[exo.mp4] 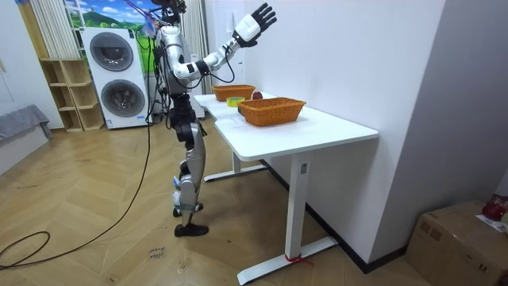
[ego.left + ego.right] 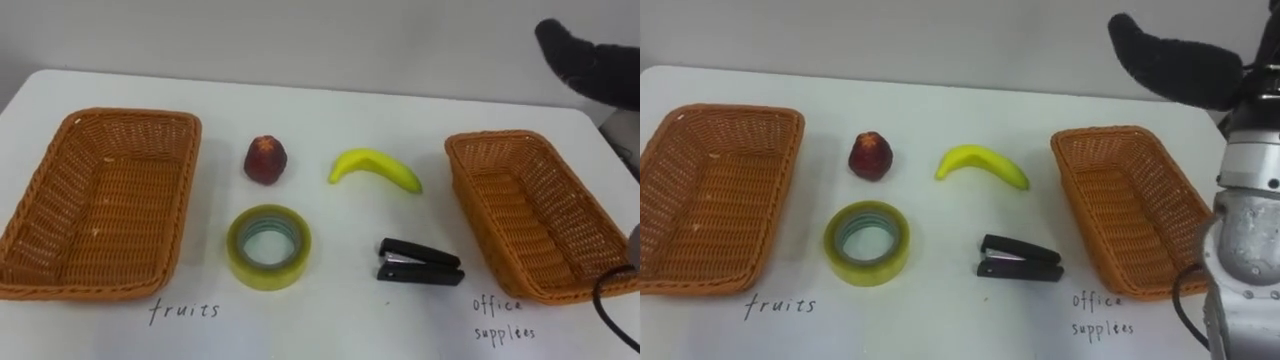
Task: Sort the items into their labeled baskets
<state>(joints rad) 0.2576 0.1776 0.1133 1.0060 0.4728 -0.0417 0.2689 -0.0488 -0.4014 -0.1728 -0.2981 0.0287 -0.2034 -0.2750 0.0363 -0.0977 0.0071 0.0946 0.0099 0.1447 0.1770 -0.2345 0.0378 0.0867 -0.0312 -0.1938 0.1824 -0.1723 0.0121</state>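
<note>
White table (image 2: 330, 115): L basket (image 2: 110, 200), R basket (image 2: 530, 215); red fruit (image 2: 266, 160), banana (image 2: 375, 168), tape (image 2: 268, 275), stapler (image 2: 420, 263) btwn.

The right robot hand (image 2: 1170, 62) is cut off by the view's top-right corner.

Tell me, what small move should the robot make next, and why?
Probably lower the raised, open right hand toward the stapler: nothing is in a basket yet, and the stapler lies closest to that hand, right beside the office supplies basket.
</note>
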